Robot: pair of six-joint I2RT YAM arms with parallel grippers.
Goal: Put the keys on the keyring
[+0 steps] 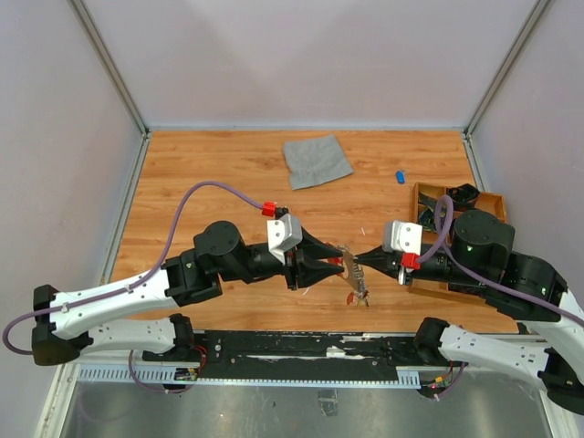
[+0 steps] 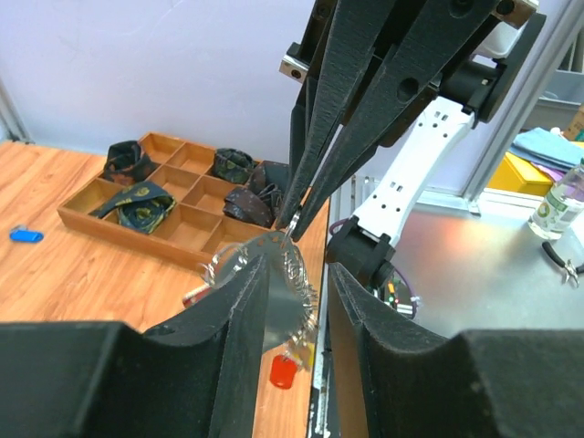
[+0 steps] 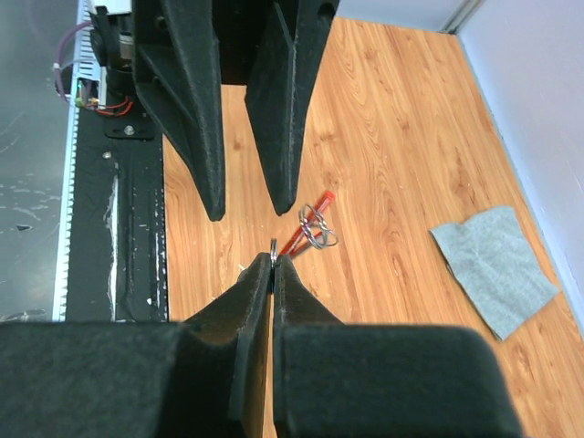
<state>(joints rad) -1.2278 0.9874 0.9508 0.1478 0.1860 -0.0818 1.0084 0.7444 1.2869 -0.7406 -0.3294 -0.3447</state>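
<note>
1. Top view, nearest bit first: the two arms reach in from the near edge and meet nose to nose over the near middle of the table (image 1: pixel 210 164).
2. The left gripper (image 1: pixel 338 264) comes in from 9 o'clock. Its fingers (image 3: pixel 205 119) are spread apart with nothing between them, tips just beside the chain.
3. The right gripper (image 3: pixel 273 262) comes in from 3 o'clock. Its fingers are pressed together and pinch a small silvery ring right at the tips.
4. That ring belongs to the keyring (image 3: pixel 312 225), so the keyring sits in the gap between the two grippers. The silvery loops and chain trail off toward 6 o'clock, and the red part (image 1: pixel 351 297) is at the low end. Can't tell if the red bit touches the wood or just dangles.
5. Further back at about 2 o'clock from the grippers is a wooden compartment tray (image 2: pixel 137 239) with dark bunched-up stuff in several slots.
6. At 1 o'clock, a little past the tray's far corner, one blue-headed key (image 1: pixel 400 176) lies on its own on the wood, well apart from the keyring.
7. Farthest out, around 11 to 12 o'clock, a grey cloth (image 1: pixel 317 161) lies flat near the far edge.
</note>
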